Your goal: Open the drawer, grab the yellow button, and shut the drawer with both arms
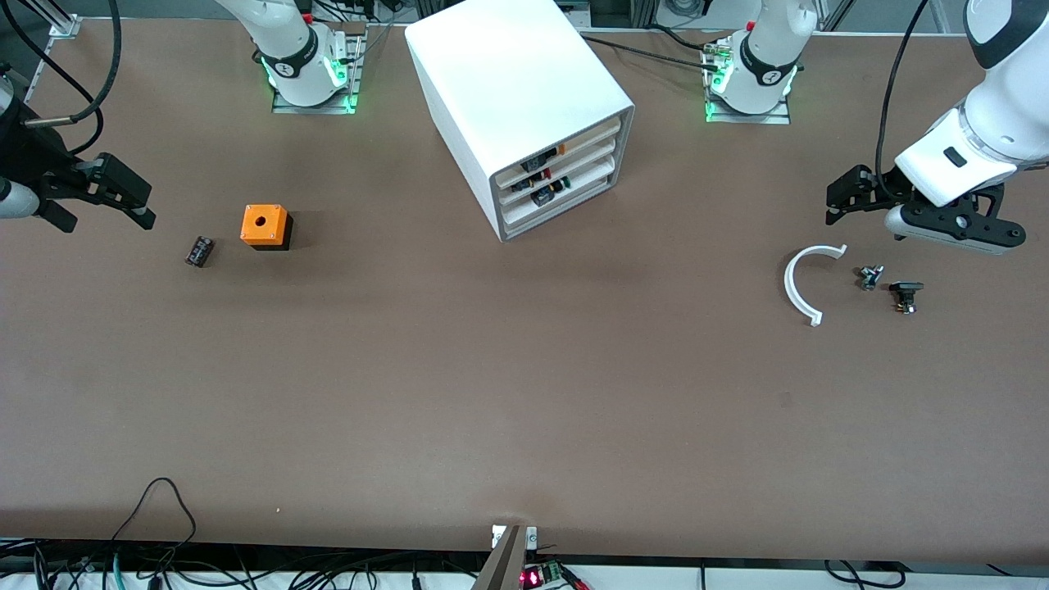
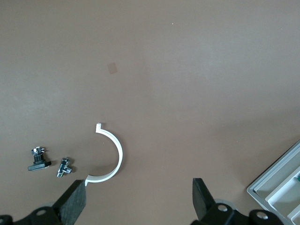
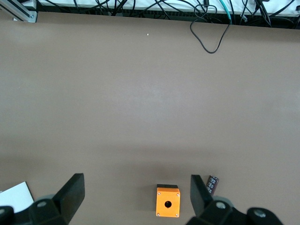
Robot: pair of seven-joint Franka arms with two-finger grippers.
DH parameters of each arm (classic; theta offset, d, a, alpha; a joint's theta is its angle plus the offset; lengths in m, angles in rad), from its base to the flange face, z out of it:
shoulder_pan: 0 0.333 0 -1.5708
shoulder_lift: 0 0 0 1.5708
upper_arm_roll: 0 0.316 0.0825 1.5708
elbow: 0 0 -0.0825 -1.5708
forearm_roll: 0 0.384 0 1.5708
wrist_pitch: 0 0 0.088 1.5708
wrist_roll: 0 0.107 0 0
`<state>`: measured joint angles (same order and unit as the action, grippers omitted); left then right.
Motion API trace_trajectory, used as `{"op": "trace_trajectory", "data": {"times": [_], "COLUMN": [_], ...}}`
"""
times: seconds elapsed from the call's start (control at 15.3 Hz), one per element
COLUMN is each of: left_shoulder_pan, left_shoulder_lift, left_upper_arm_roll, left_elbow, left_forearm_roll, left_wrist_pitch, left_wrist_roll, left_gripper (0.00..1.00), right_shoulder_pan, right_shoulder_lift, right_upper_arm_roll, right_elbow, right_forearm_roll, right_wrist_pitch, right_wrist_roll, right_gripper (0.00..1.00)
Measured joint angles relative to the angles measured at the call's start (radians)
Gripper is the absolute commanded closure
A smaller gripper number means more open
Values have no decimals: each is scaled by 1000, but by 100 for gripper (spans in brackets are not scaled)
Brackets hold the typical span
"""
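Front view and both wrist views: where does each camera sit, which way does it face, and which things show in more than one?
Front view: high across the table, facing both bases; shows the cabinet, left gripper and right gripper, both open.
Left wrist view: on the left wrist, looking down past its fingers at the white arc.
Right wrist view: on the right wrist, looking down past its fingers at the orange box.
Shared: front view also shows arc and box.

Drawer cabinet (image 1: 524, 106): parts in its 3 drawers too small to ID, button not made out. Left wrist view: cabinet cut by edge, just a corner past one fingertip (image 2: 199, 190). Both arms cut by frame.
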<state>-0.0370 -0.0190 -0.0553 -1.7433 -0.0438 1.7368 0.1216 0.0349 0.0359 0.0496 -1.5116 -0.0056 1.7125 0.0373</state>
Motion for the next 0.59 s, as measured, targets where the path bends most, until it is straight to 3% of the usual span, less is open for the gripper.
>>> {"op": "trace_trajectory", "data": {"times": [0.59], "left_shoulder_pan": [0], "left_shoulder_lift": [0], "left_upper_arm_roll": [0], "left_elbow": [0], "left_forearm_roll": [0], "left_wrist_pitch": [-1], "left_wrist_roll": [0], "left_gripper": [0], "right_shoulder_pan": [-3], "right_shoulder_lift": [3], "right_upper_arm_roll": [-2], "right_elbow": [0], "right_forearm_roll": [0], "right_wrist_pitch": [-7], "right_wrist_roll": [0], "right_gripper": [0]}}
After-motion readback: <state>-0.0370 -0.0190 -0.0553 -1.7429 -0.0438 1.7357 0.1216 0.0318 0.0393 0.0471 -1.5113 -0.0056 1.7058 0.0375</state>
